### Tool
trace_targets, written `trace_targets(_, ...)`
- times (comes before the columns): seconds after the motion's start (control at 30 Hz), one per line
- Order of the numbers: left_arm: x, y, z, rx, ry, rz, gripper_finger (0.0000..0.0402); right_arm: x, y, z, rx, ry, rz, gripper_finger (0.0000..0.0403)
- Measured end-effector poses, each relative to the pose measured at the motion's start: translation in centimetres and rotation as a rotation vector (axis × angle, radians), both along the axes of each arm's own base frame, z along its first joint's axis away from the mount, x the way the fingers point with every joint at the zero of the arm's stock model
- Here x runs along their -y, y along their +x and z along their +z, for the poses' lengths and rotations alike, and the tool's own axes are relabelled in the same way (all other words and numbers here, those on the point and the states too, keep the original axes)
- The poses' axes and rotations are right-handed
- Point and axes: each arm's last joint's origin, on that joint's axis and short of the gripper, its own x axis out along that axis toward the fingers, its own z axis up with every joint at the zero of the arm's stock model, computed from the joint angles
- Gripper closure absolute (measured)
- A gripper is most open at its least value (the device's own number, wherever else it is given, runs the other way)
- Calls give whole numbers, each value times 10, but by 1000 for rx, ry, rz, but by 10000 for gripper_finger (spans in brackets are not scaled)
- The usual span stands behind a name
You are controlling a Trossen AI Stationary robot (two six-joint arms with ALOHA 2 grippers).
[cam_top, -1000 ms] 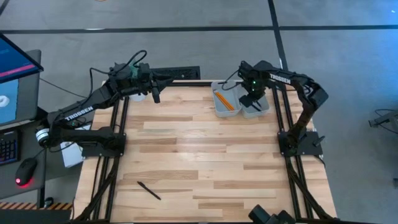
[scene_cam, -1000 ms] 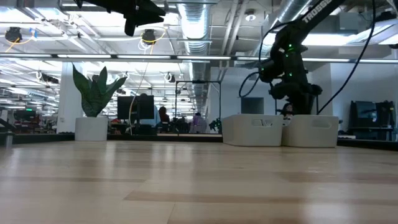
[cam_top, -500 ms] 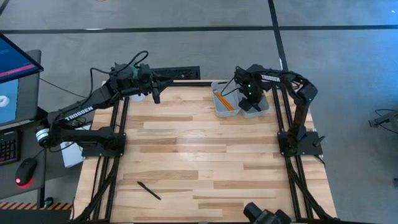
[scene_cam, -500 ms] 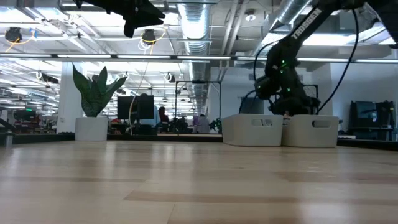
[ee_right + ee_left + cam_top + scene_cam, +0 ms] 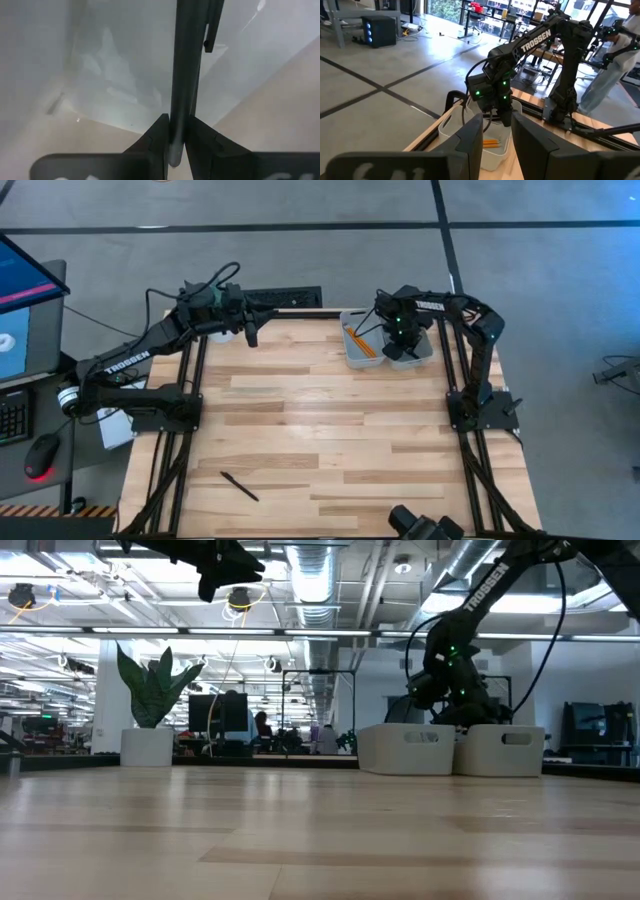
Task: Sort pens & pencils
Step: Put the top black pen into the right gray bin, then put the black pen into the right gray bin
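Observation:
Two white bins stand side by side at the table's far edge. The left bin [image 5: 350,358] holds orange pencils [image 5: 358,341], which also show in the left wrist view [image 5: 491,143]. My right gripper [image 5: 398,346] reaches steeply down over the right bin [image 5: 424,355], shut on a black pen [image 5: 187,75]. Another black pen [image 5: 240,486] lies flat on the table near its front left corner. My left gripper [image 5: 250,333] hangs high over the table's far left edge, open, with nothing between its fingers [image 5: 470,142]. My right gripper pinches the pen near one end [image 5: 176,131] between its two fingertips. The fingers come from above, pointing steeply down, and the pen runs on along them. Its clip end [image 5: 212,30] reaches beyond the fingers into the white bin, clear of the table.
The bins sit between the right arm's base frame [image 5: 480,405] and the table's middle. Black frame rails run along both sides of the table. Bare wood [image 5: 330,430] stretches across the middle and the front right.
My right gripper has gone down toward the right bin with the pen still in its hold, tipping steeper and shifting slightly toward the table's left. The left arm has kept still.

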Motion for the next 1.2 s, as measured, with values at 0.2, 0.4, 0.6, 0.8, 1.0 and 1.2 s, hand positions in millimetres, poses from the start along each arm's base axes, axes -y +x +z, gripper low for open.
trace_targets(0.2,0,0,-1,-9,-6,2,309,0,0,1,-3,-9,-8,317)
trace_targets(0.4,-1,0,-1,-11,-3,25,309,0,0,1,-2,-9,-10,302)
trace_targets(0.6,-1,0,-1,-11,-3,26,309,0,-1,2,-8,-15,-32,293)
trace_targets(0.8,-1,0,-1,-11,-3,26,309,-1,-1,7,-3,-37,-37,290)
trace_targets(1.0,-1,0,-1,-11,-3,26,309,-5,-5,33,57,-98,-38,290)
trace_targets(1.2,-1,0,-1,-11,-3,26,309,-16,-15,74,160,-212,-73,290)
